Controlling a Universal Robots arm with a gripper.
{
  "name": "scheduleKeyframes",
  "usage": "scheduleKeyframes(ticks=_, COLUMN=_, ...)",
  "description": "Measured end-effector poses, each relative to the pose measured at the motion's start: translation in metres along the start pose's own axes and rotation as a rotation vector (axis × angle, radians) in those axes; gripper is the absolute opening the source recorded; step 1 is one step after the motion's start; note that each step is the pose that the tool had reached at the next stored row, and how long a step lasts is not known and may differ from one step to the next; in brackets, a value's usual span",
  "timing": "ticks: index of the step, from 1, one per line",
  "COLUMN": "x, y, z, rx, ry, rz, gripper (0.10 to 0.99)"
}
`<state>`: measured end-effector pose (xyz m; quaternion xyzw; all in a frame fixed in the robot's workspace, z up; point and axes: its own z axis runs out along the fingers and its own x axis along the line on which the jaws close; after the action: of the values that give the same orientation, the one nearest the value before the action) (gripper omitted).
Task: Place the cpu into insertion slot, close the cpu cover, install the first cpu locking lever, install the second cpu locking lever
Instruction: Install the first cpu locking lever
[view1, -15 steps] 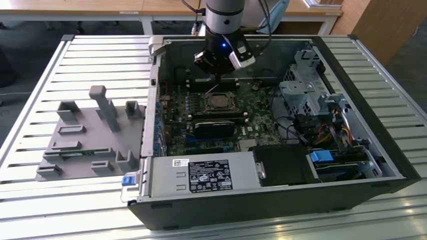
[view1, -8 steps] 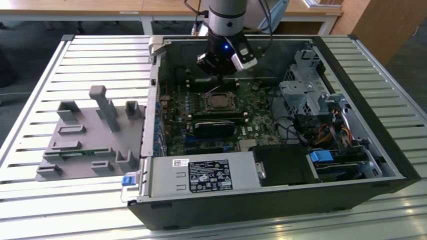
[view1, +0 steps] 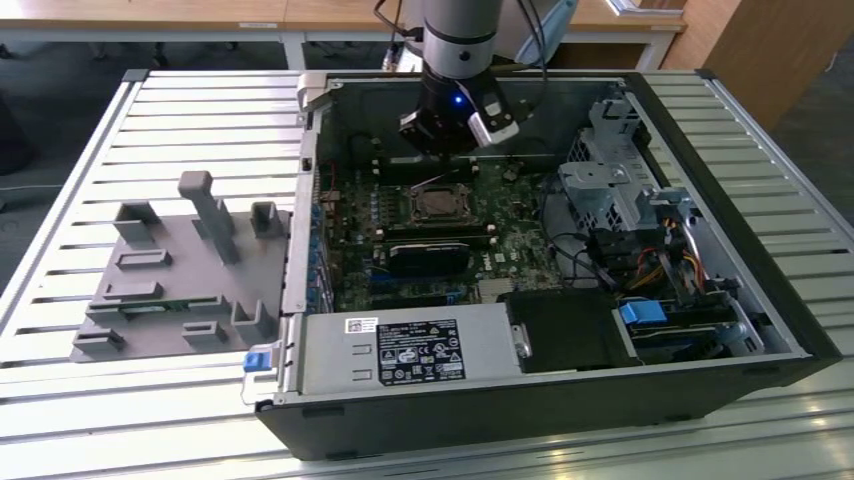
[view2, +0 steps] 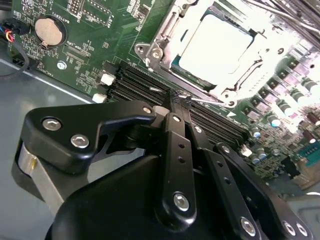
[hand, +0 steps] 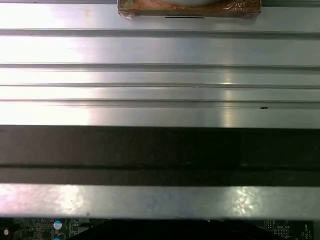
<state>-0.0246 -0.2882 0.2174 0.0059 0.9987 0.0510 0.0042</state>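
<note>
1. Hovering gripper (view2: 175, 102), fingers pinched together on nothing, just beside the insertion slot (view2: 165, 55).
2. Sitting in slot, cover down: cpu (view2: 215, 47).
3. Risking a snag on the memory slots (view2: 150, 87) if dropping crooked.

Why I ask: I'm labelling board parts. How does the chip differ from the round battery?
The chip is square with a pale, matt face; the battery is a round, shiny silver disc. The chip looks clearly larger than the battery. The chip sits inside a silvery metal frame, while the battery sits in a dark ring holder. Both lie flat on the green board.
</note>
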Motion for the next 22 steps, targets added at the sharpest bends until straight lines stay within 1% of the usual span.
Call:
scheduleKeyframes(ticks=7, x=-0.0035, y=-0.0008, z=0.0091, rx=0.0, ry=0.0, rz=0.0, gripper=0.106)
scheduleKeyframes(ticks=12, x=-0.0042, y=-0.0013, z=0.0145, rx=0.003, ry=-0.0001, rz=0.0, gripper=0.106)
scheduleKeyframes(ticks=22, x=-0.0042, y=-0.001, z=0.019, rx=0.018, ry=0.0002, rz=0.0, gripper=0.106)
